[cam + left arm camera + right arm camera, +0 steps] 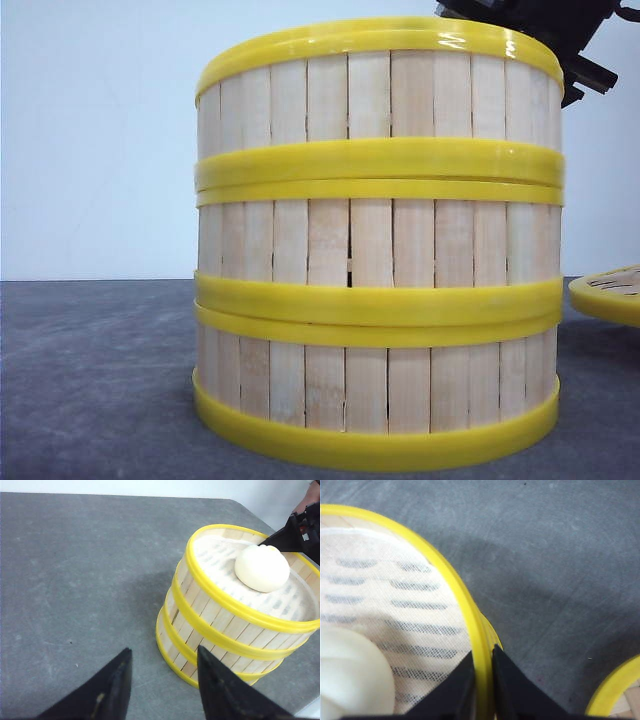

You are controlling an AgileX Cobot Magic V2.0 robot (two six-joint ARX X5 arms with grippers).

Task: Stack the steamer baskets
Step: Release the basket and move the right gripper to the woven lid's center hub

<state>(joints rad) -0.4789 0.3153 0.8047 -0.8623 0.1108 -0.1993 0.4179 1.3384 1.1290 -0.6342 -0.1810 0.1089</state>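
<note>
Three steamer baskets stand stacked in one tower on the grey table: the top basket (pixel 380 100), the middle one (pixel 380 245) and the bottom one (pixel 380 385). In the left wrist view the top basket (pixel 220 597) holds a white bun (pixel 261 567) on a mesh liner. My right gripper (pixel 482 656) is shut on the top basket's yellow rim (pixel 479 630), one finger inside and one outside. My left gripper (pixel 164 650) hangs open and empty over the table, beside the foot of the stack.
A flat yellow-rimmed slatted lid (pixel 610 292) lies on the table to the right of the stack; its edge (pixel 617 690) shows in the right wrist view. The table's far corner (pixel 240 505) is beyond the stack.
</note>
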